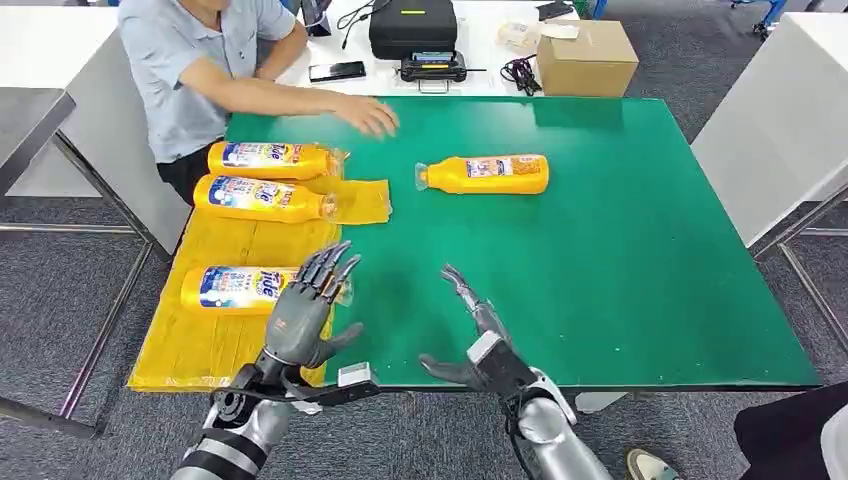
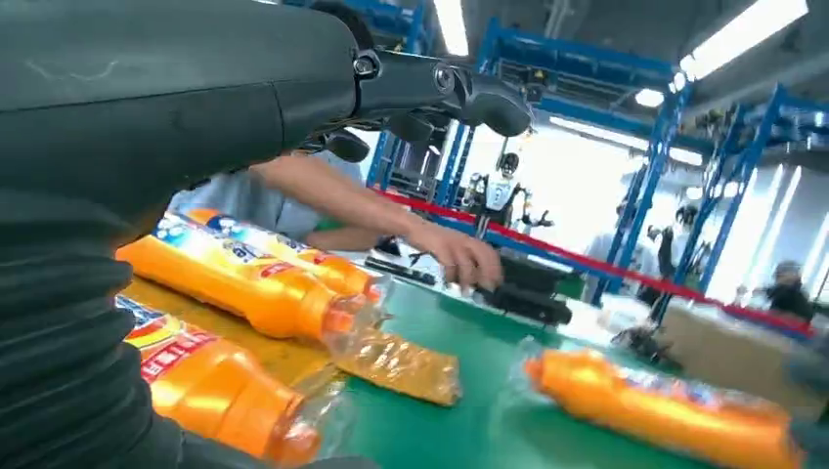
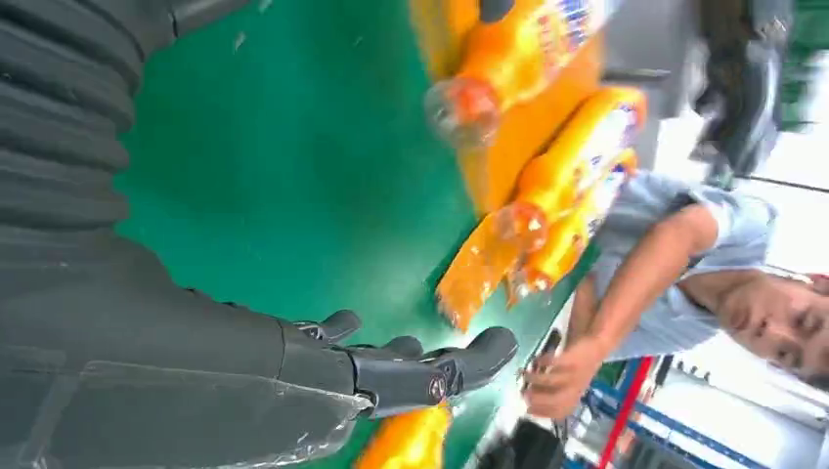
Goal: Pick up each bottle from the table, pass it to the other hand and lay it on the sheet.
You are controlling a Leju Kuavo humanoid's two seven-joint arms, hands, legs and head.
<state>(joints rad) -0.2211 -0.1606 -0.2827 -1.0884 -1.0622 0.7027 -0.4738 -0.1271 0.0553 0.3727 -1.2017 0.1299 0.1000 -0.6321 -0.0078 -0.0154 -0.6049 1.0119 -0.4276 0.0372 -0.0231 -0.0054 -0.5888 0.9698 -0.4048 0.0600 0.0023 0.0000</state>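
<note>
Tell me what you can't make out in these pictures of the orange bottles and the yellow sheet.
- Nearest orange plastic bottle on the yellow sheet: its cap end is hidden behind the left hand in the head view.
- Orange bottle on the green mat: mostly covered by the right hand and cut by the edge in the right wrist view.
- Bottle label fine print: too small and blurred to read.
- Sheet's near edge: partly hidden by the left arm.

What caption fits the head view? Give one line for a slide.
Both hands, left and right, hover open; three bottles lie on the yellow sheet, one bottle remains on the green table.
</note>
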